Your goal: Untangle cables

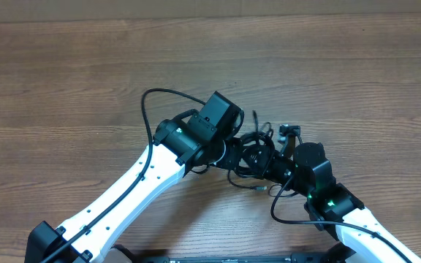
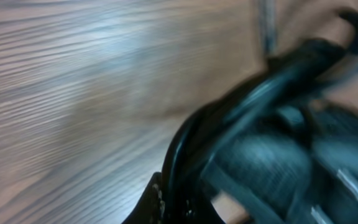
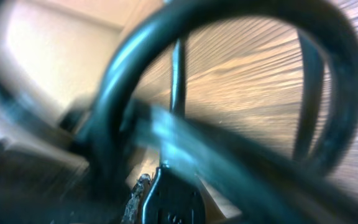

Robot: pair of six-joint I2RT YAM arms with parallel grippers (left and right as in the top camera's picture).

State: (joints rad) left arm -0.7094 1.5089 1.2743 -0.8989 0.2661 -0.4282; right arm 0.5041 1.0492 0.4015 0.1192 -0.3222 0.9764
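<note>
Brown wooden table (image 1: 64, 73), fine grain running lengthwise, paler band at the far edge.

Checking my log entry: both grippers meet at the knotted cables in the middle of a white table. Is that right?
No: the table is brown wood, not white, as the overhead view shows. The rest stands: the left gripper and right gripper meet at the knotted cables mid-table.

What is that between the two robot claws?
A knotted bundle of thin black cables sits between the left gripper and right gripper, shown in the overhead view; both wrist views are too blurred.
</note>
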